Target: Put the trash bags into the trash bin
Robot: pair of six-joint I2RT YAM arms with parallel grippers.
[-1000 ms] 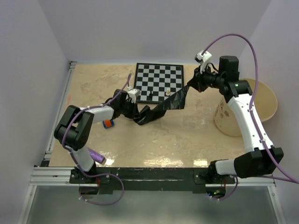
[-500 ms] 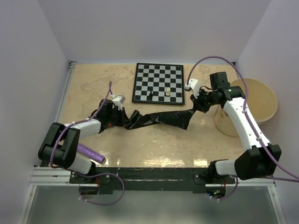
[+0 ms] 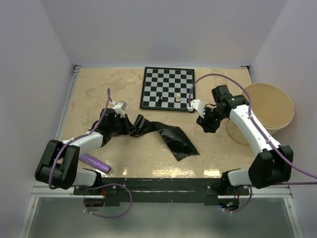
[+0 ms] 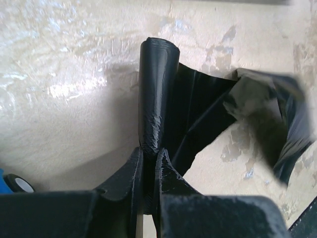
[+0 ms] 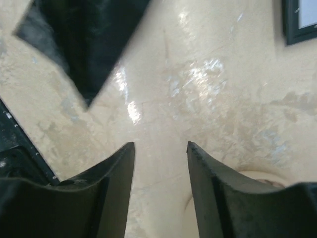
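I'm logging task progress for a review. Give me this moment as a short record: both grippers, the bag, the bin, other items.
left gripper: shut on the rolled end of the trash bag, low over the table
right gripper: open, empty, over the table beside the trash bin
trash bag: black film lying crumpled on the table, outside the bin
trash bin: upright at the right edge, no bag seen inside
other items: chessboard, purple roll at the near left
task status: bag not yet in bin

Pale lilac walls (image 3: 163,29) close in on three sides of a mottled beige tabletop (image 3: 99,89), whose glossy surface throws back glare just ahead of the right fingers (image 5: 116,178).
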